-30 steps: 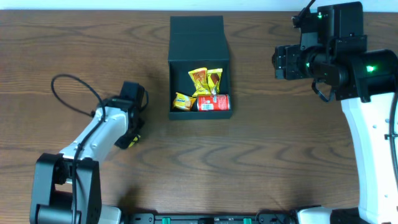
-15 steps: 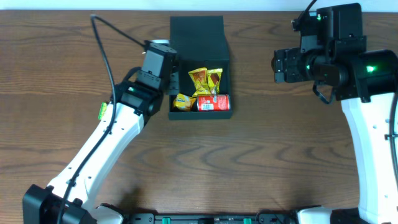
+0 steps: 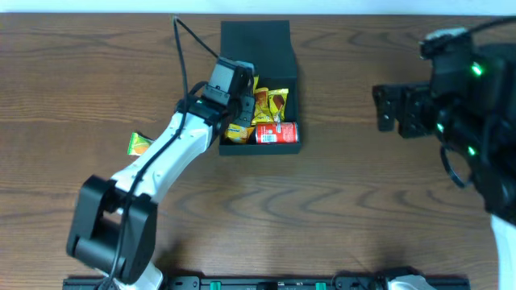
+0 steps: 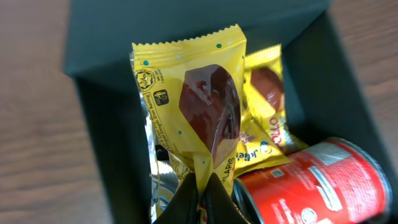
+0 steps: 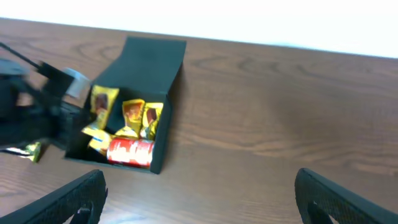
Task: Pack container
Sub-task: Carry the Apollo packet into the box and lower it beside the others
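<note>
We find the left gripper (image 4: pixel 202 194) with its jaws pressed together on the lower crimped edge of one yellow packet (image 4: pixel 199 106), held over the open container (image 3: pixel 256 36). The right gripper (image 5: pixel 199 176) has its jaws spread wide with nothing between them. It hangs over the bare table (image 3: pixel 363 201), well apart from the container on its right side.

Count: one yellow packet in the grip and three other yellow packets (image 3: pixel 278 105) inside the container. One red can (image 3: pixel 276 134) lies on its side at the near wall. One loose packet (image 3: pixel 139 144), green and orange, lies on the table to the left.

Against the earlier frames: a second ago the left gripper was low on the table at the left. Half a second ago it was at the container's left wall, and it now reaches over the interior. The right arm has shifted to the right. The container has not moved.

The container stands at the back middle of the table. It is a dark teal-green square box, its hinged flap lid open and laid back toward the far edge
</note>
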Available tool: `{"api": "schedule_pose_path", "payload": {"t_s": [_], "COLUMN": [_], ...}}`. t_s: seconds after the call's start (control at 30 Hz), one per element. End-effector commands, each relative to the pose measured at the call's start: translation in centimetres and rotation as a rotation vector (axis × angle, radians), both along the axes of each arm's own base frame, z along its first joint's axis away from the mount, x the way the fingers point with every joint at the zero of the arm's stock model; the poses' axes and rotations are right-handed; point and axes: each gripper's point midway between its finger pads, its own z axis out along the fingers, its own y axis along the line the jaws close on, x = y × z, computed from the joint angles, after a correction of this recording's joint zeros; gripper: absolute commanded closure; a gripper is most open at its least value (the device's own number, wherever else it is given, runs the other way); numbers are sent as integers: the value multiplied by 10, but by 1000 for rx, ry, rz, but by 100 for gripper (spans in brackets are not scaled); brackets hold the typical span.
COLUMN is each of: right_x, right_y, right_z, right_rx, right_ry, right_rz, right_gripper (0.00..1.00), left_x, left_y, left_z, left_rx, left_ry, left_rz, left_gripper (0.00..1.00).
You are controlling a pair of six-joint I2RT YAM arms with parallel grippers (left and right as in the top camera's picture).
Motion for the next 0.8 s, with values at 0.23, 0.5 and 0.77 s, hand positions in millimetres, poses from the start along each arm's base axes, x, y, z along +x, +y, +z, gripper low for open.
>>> {"api": "schedule_pose_path", "payload": {"t_s": [0.23, 0.5, 0.77], "right_x": [-9, -8, -8], "right_y": [-5, -5, -5], "right_z": [5, 6, 6], "right_rx": [-14, -14, -14], "right_ry": [-18, -21, -21], "right_rz": [-6, -6, -6], "right_gripper": [2, 1, 1], "left_x": [5, 13, 15], "left_y": [9, 7, 3], "left_z": [-41, -52, -69], "left_rx": [-79, -80, -79], "left_ry": [126, 114, 134], "left_rz": [326, 327, 317], "left_gripper": [94, 94, 94]}}
